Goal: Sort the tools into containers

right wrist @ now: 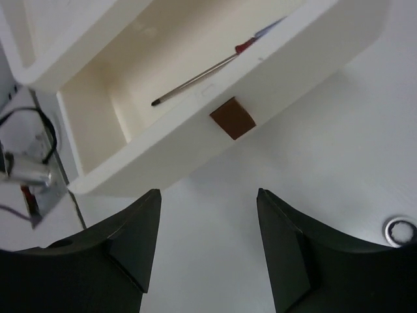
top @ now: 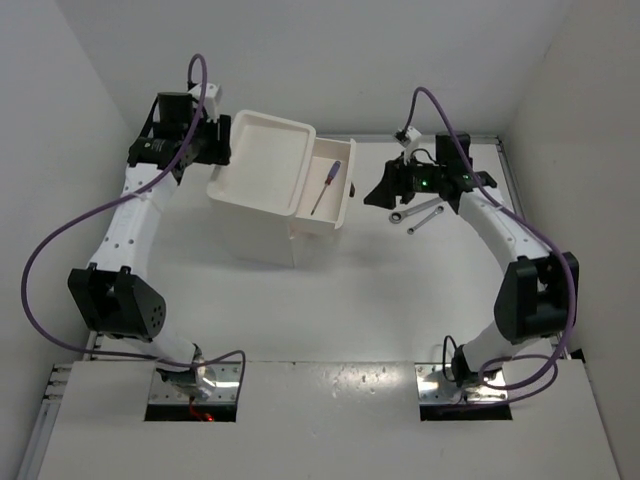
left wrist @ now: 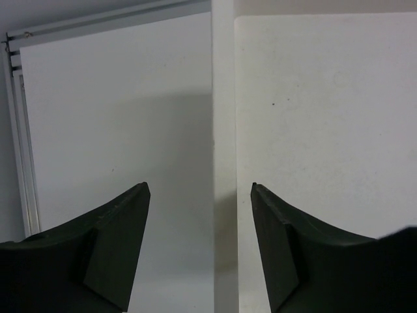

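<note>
Top view: the screwdriver lies in the cabinet's open drawer, with two wrenches on the surface beside the right end effector. Left wrist: the left end effector stands wide around the tray rim (clear of both fingers). Right wrist: fingers wide apart, empty.

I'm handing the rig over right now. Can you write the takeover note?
Left gripper: open, empty, astride the cabinet top rim.
Right gripper: open, empty, facing the drawer handle.
Done: screwdriver lies in the open drawer.
To do: wrenches, both on the table right of the drawer. Pliers not in view.
</note>
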Controlling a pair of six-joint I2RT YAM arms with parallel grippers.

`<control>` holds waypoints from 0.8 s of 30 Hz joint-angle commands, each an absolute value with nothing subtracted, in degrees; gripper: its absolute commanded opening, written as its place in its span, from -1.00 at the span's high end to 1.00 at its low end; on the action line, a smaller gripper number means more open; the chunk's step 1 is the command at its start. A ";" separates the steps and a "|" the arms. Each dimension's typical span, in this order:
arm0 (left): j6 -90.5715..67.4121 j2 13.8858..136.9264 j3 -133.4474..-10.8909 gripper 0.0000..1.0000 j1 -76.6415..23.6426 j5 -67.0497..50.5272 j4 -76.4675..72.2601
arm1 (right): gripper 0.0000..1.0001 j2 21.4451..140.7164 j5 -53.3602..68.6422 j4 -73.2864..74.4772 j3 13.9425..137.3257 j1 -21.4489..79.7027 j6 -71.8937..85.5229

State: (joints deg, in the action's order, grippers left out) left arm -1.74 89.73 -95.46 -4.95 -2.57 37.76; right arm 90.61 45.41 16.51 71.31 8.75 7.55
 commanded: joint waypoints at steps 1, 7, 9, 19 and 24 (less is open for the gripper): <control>-0.70 90.43 -99.14 -0.31 -5.36 -3.96 38.67 | -0.25 93.41 56.58 17.55 74.60 7.39 -9.36; -0.70 91.85 -99.84 -0.13 -5.88 -5.01 40.51 | -0.28 100.89 59.33 30.76 80.07 5.28 -36.90; -0.70 92.37 -99.84 -0.18 -5.89 -5.01 40.52 | -0.28 103.00 59.33 31.72 81.38 4.75 -42.50; -0.18 93.96 -99.32 0.28 -6.42 -5.01 41.57 | -0.33 105.04 62.48 27.79 80.61 5.27 -53.70; -0.18 94.48 -98.79 0.80 -6.42 -4.48 41.57 | -0.41 104.50 65.30 24.79 79.54 5.80 -53.70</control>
